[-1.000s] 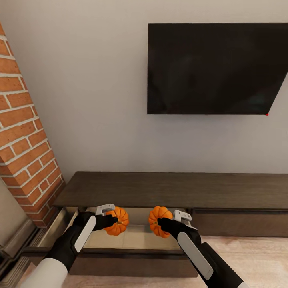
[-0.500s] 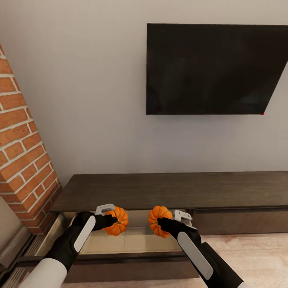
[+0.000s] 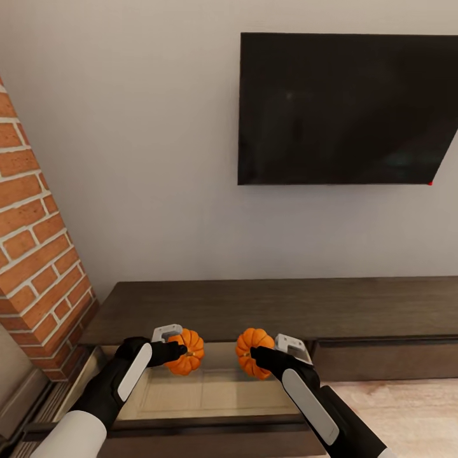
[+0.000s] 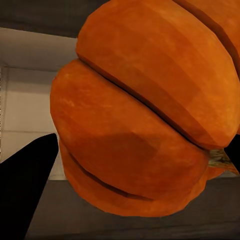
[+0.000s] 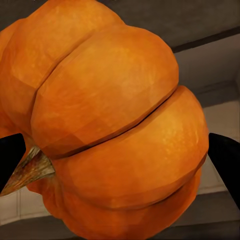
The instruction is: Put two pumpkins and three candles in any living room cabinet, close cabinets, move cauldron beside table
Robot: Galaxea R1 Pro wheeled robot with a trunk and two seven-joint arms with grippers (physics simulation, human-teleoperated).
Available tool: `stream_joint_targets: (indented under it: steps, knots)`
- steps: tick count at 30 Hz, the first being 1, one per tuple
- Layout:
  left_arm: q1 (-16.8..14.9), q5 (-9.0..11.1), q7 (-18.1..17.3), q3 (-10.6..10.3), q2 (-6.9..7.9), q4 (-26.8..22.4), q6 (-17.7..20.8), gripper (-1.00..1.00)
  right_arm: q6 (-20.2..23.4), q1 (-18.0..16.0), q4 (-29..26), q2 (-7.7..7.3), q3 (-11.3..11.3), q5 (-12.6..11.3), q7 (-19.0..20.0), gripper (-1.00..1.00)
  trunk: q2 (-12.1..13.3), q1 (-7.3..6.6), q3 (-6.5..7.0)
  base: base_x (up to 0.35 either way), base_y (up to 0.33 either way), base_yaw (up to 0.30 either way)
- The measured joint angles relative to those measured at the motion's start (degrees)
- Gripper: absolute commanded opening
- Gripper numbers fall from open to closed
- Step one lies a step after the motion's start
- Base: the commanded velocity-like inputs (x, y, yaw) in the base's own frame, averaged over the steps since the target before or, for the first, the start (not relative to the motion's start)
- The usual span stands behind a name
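Note:
Two orange ribbed pumpkins hang side by side over the open compartment of the low dark brown cabinet (image 3: 273,305). My left gripper (image 3: 180,352) is shut on the left pumpkin (image 3: 187,351), which bulks large in the left wrist view (image 4: 145,110) between dark fingers (image 4: 25,185). The right pumpkin (image 3: 252,350) sits in my right gripper (image 3: 257,356), shut on it; the right wrist view shows that pumpkin (image 5: 110,125) close up with its stem to one side. Below both lies the compartment's pale interior (image 3: 203,388). The candles and cauldron are out of view.
A black TV (image 3: 346,108) hangs on the grey wall above the cabinet. A brick column (image 3: 35,242) stands at the left. The cabinet's right section front (image 3: 388,359) is shut. Light wood floor (image 3: 407,413) lies at lower right.
The head view has shifted slightly, so the cabinet and TV sit a little differently in frame. Both grippers still hold their pumpkins at the same spot over the open compartment.

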Motion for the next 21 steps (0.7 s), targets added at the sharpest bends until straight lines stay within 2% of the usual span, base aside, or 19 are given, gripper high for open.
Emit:
stream_joint_targets:
  steps: [6, 21]
  knots:
    - [0.0, 0.0, 0.0, 0.1, 0.08, -0.1, 0.0, -1.00, 0.0, 0.0, 0.5, 0.01, 0.0, 0.0, 0.0, -1.00, 0.0, 0.01, 0.00, 0.008, 0.001, 0.000]
    - [0.0, 0.0, 0.1, 0.2, -0.22, 0.2, 0.0, -1.00, 0.0, 0.0, 0.4, 0.00, 0.0, 0.0, 0.0, -1.00, -6.0, 3.30, -2.69, 0.000, 0.000, 0.000]
